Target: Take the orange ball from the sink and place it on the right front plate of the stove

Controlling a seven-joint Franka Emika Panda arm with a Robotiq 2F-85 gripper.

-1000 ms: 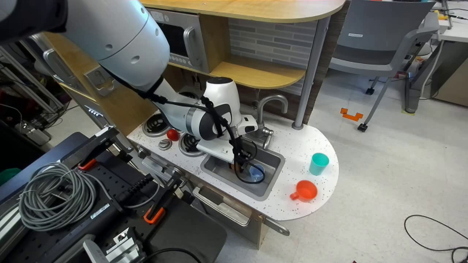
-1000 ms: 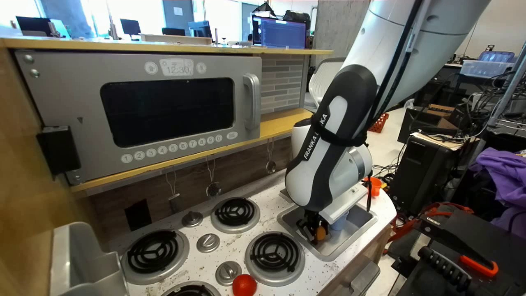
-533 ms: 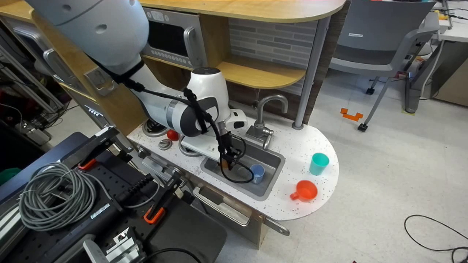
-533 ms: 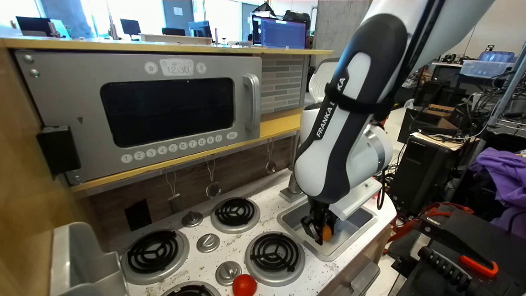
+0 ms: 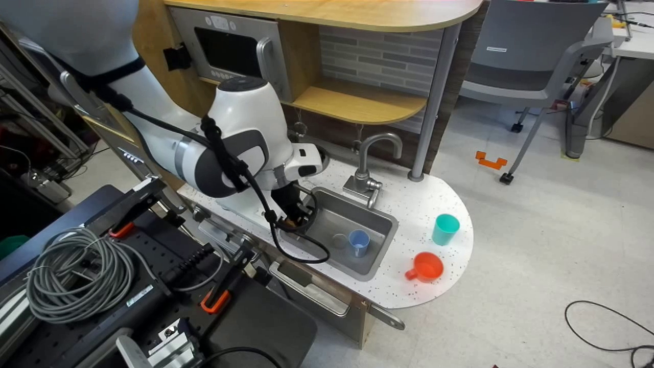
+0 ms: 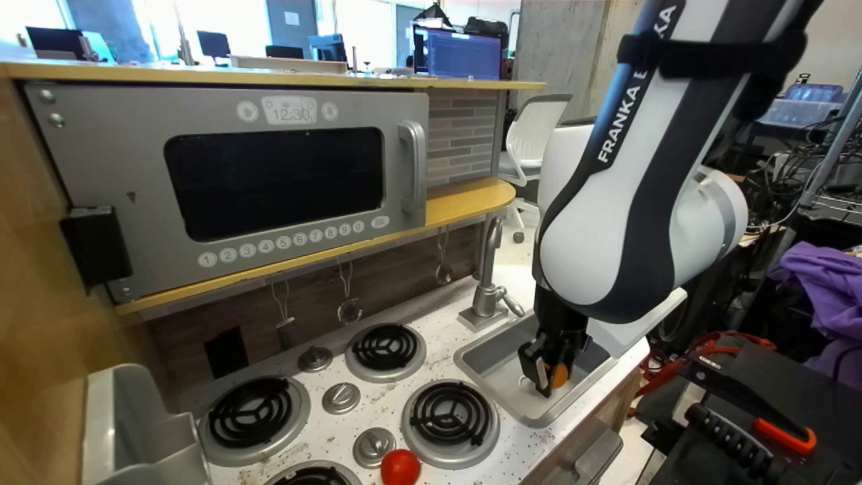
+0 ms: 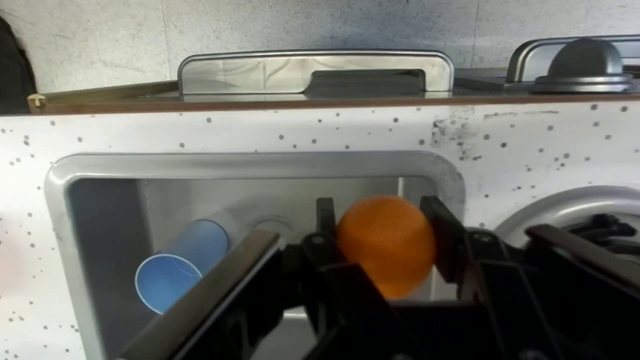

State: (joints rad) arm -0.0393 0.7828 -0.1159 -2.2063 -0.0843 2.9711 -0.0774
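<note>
Orange ball: one, clamped in tool; sink: one cup.

There are four burners, three cups, one orange ball, one red ball, one sink, one faucet, one microwave and one claw.

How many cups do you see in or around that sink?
3. A blue cup is inside the sink; a teal cup and a handled orange-red cup sit on the white counter. The arm could hide others.
</note>
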